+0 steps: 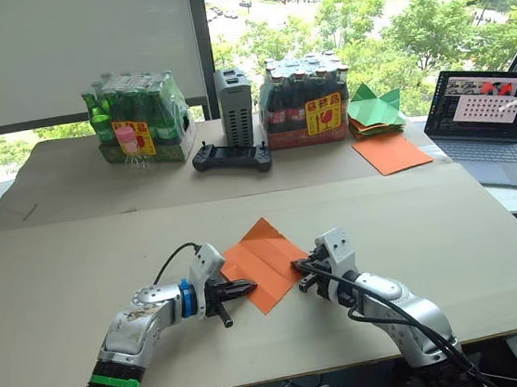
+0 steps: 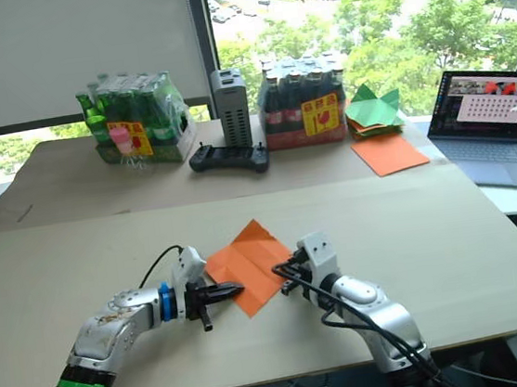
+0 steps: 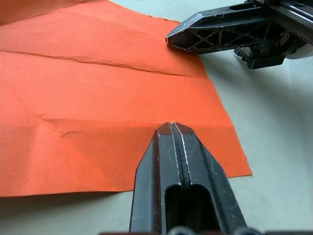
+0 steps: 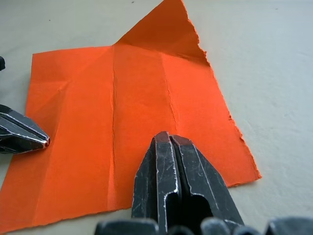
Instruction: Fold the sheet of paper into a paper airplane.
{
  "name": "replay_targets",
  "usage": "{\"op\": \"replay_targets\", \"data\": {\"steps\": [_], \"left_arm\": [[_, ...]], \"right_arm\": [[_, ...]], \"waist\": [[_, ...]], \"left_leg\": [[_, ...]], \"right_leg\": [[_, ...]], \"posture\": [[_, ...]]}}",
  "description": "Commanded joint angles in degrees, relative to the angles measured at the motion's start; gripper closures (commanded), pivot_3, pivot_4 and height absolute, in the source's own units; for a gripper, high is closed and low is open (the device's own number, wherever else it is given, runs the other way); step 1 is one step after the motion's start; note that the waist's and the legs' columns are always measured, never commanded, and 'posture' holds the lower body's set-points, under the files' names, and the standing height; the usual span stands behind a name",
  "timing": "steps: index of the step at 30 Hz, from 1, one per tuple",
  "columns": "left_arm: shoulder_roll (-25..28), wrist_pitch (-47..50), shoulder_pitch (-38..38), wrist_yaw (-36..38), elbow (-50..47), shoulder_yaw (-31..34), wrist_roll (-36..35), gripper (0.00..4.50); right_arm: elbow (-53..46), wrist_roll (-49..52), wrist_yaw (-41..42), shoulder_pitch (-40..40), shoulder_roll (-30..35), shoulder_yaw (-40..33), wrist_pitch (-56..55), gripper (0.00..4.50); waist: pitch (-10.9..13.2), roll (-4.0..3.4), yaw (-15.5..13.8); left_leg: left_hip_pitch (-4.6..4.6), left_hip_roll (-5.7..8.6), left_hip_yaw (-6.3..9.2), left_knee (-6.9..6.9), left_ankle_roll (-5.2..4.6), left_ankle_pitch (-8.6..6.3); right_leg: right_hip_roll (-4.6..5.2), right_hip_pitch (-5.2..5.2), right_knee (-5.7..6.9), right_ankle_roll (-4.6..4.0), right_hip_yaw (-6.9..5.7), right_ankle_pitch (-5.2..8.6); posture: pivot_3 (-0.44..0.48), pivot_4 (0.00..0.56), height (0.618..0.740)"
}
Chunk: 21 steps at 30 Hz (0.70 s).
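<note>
The sheet of paper (image 1: 266, 260) lies flat on the near table, bright orange with crease lines and a pointed flap at its far end. My left gripper (image 1: 251, 288) is shut, its tip (image 3: 171, 125) resting on the sheet's near-left edge. From the other side my right gripper (image 1: 298, 266) is also shut, with its tip (image 4: 168, 138) on the sheet's right edge. Each wrist view shows the other gripper's closed tip across the paper (image 3: 169, 39) (image 4: 45, 142). Nothing is held between either pair of fingers. The paper airplane is out of view.
On the far table stand two bottle packs (image 1: 136, 121) (image 1: 306, 104), a grey box (image 1: 234, 105) and a black controller (image 1: 232, 155). A smooth orange sheet (image 1: 390, 152) and green paper pieces (image 1: 376, 110) lie at back right beside a laptop (image 1: 488, 121).
</note>
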State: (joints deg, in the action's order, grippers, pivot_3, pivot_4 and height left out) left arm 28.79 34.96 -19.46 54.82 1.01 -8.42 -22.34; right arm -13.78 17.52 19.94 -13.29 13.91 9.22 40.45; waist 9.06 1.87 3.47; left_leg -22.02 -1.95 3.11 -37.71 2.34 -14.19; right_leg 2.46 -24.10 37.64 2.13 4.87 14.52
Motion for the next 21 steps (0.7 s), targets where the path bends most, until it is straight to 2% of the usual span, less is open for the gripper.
{"op": "replay_targets", "data": {"steps": [1,9,16,21], "left_arm": [[0.4,0.2,0.8,-0.6,-0.1,0.3,0.5,4.46],[-1.2,4.7,0.2,-4.7,-1.2,6.3,-3.8,4.46],[-2.1,12.2,1.2,-9.3,-3.4,15.3,-11.1,4.46],[-1.1,18.7,4.1,-9.7,-5.0,21.8,-18.1,4.46]], "right_arm": [[0.2,-2.0,1.3,-0.2,1.3,3.1,1.0,4.5],[2.2,-5.5,2.0,-1.7,1.4,6.3,1.0,4.5],[3.8,-6.3,3.3,-3.3,0.9,7.0,0.6,4.5],[4.7,-6.9,4.2,-3.8,1.0,7.4,0.5,4.5]], "waist": [[0.0,0.0,0.0],[0.0,0.01,0.5],[0.0,0.01,0.5],[0.0,0.02,0.6]], "left_leg": [[0.01,0.0,0.0,0.0,0.0,0.0],[0.1,-0.01,0.0,0.0,0.0,0.0],[0.09,-0.02,0.02,0.0,0.0,0.0],[0.1,-0.02,0.01,0.0,0.0,0.0]], "right_leg": [[0.0,0.01,0.0,0.0,0.0,0.0],[-0.01,0.05,0.06,0.0,0.0,0.0],[-0.02,0.04,0.07,-0.01,0.0,0.0],[-0.01,0.04,0.06,-0.01,0.01,-0.01]], "posture": [[0.0,0.15,0.74],[0.0,0.15,0.74],[0.0,0.15,0.74],[0.0,0.15,0.74]]}}
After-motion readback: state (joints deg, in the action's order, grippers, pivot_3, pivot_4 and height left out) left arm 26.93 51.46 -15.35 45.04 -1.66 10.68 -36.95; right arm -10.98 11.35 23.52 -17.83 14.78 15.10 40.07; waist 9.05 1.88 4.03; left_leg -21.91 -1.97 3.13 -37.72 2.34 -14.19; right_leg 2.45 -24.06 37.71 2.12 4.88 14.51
